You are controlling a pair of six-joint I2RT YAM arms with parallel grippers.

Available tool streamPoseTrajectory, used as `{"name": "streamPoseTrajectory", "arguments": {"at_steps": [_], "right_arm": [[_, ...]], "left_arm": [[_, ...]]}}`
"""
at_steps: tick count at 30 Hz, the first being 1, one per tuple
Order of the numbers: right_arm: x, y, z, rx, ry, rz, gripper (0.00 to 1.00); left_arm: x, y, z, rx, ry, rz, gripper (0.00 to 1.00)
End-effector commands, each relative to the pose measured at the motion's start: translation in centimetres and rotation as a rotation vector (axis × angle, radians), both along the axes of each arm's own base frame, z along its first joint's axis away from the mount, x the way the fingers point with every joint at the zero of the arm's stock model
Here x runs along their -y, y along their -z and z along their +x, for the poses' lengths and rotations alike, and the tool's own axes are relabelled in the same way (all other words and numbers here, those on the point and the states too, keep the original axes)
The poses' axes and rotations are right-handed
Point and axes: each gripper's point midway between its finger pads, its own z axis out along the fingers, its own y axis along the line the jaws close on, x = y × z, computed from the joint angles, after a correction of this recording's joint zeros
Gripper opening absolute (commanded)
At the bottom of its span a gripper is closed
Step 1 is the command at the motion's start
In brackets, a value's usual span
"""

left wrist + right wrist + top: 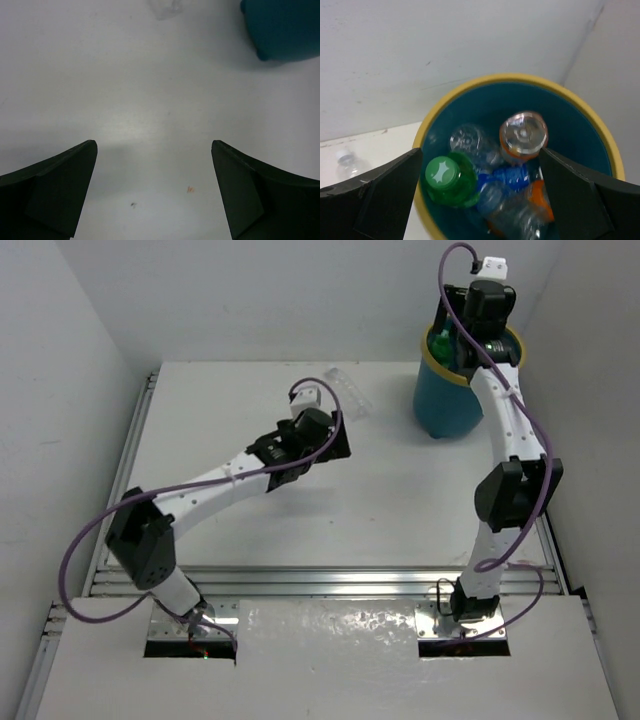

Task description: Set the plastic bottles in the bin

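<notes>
The teal bin (447, 400) with a yellow rim stands at the back right. In the right wrist view the bin's rim (470, 87) surrounds several bottles: a green one (447, 180), a clear one (470, 141), an orange one (522, 135), a blue-labelled one (510, 177) and another orange one (541, 199). My right gripper (481, 155) is open and empty just above the bin's mouth; it also shows in the top view (487, 343). One clear bottle (346, 392) lies on the table left of the bin, and also shows in both wrist views (347, 165) (165, 7). My left gripper (154, 150) is open and empty over bare table, short of that bottle.
White walls close in the table on the left, back and right. The bin (282, 27) sits in the far right corner against the walls. An aluminium rail (320, 580) runs along the table's near edge by the arm bases.
</notes>
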Motion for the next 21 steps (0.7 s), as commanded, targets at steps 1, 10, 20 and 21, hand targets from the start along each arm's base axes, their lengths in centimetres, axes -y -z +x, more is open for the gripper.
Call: {"name": "streamPoseTrajectory", "arguments": {"at_steps": [1, 10, 20, 21], "right_arm": [[0.3, -5.8, -4.8, 0.072, 0.064, 0.113, 0.99], [-11.1, 4.1, -24.1, -0.141, -0.253, 0.395, 0.99], [-14.2, 5.9, -37.9, -0.127, -0.598, 0.527, 0.99], [-14.2, 5.6, -38.7, -0.122, -0.616, 0.527, 0.99]], "left_arm": [[1.5, -1.6, 3.2, 0.032, -0.036, 0.017, 0.95], [6.0, 2.2, 15.3, 0.133, -0.235, 0.136, 0.95], [8.6, 0.0, 26.1, 0.449, -0.278, 0.024, 0.95], [8.5, 1.7, 26.7, 0.443, -0.276, 0.046, 0.95]]}}
